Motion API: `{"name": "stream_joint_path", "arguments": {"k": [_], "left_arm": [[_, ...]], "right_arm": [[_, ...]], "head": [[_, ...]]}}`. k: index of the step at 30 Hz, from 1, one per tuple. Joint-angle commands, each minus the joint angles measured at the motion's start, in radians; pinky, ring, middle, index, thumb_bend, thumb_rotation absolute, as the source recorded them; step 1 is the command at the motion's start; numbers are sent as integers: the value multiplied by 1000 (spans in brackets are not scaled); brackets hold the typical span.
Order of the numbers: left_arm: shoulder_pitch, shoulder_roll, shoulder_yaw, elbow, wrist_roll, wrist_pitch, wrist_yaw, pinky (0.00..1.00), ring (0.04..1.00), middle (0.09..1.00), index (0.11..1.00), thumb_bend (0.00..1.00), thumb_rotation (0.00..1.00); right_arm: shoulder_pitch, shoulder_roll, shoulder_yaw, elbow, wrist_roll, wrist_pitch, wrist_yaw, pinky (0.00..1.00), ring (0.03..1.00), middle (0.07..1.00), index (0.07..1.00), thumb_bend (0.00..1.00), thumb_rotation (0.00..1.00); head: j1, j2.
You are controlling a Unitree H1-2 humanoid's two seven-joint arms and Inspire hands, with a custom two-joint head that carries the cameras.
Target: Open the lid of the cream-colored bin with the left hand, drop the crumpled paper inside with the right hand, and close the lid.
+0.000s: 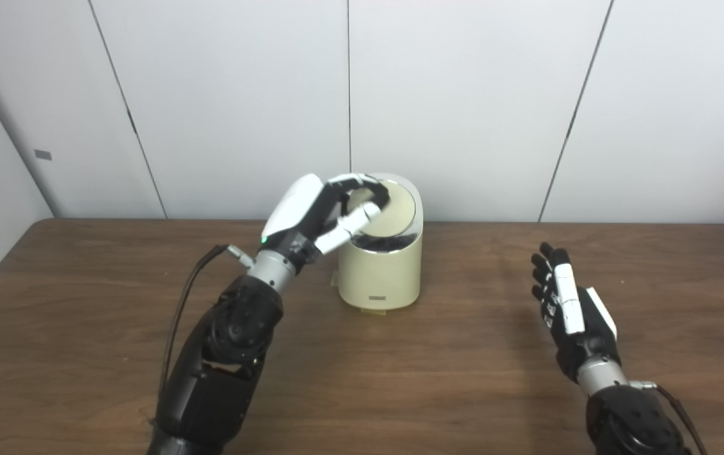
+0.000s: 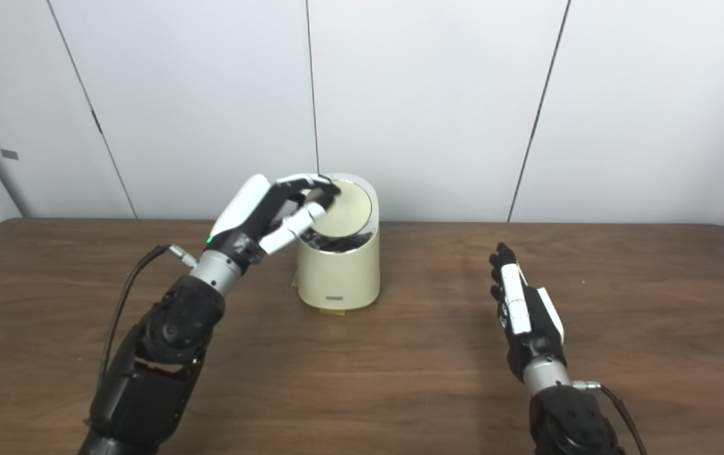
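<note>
The cream-colored bin stands at the back middle of the table. Its round lid is shut, and a dark shiny strip shows in front of it. My left hand reaches in from the left, with fingers and thumb curled on the lid's left edge. My right hand is at the right above the table, fingers straight and apart, holding nothing. I see no crumpled paper in either view.
The brown wooden table runs across the whole view. White wall panels stand just behind the bin. A black cable loops beside my left forearm.
</note>
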Motion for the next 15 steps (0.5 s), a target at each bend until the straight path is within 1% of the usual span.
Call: {"name": "stream_joint_path", "arguments": {"k": [1,4,5,7,10,12,15], "left_arm": [[-14,-3,29,-62,-38,27,17,836,875,870,866,444,979],[41,-31,70,-114,-107,51,41,827,881,885,904,452,920],[59,-39,83,-126,-126,47,50,829,882,889,913,460,895],[93,-49,103,-140,-144,36,76,840,885,897,928,477,887],[149,-59,123,-168,-153,35,114,853,886,900,939,463,907],[191,-58,131,-186,-160,33,124,871,895,913,950,452,942],[254,-60,152,-217,-196,43,133,922,922,931,960,470,957]], "right_arm": [[-29,-13,-14,-36,14,-50,9,981,1000,985,1000,654,999],[-31,-19,-17,-39,18,-51,17,980,1000,989,1000,648,1000],[-33,-20,-18,-38,20,-52,18,986,1000,990,1000,649,1000],[-36,-18,-24,-40,29,-52,20,997,1000,990,1000,652,1000],[-38,-14,-28,-41,39,-53,21,1000,1000,986,1000,647,988],[-38,-15,-25,-47,39,-52,20,1000,999,986,1000,639,993],[-35,-19,-16,-54,35,-60,26,1000,998,987,1000,631,992]], "head": [[-1,2],[4,4],[7,3],[10,6],[11,8],[15,8],[18,13]]}}
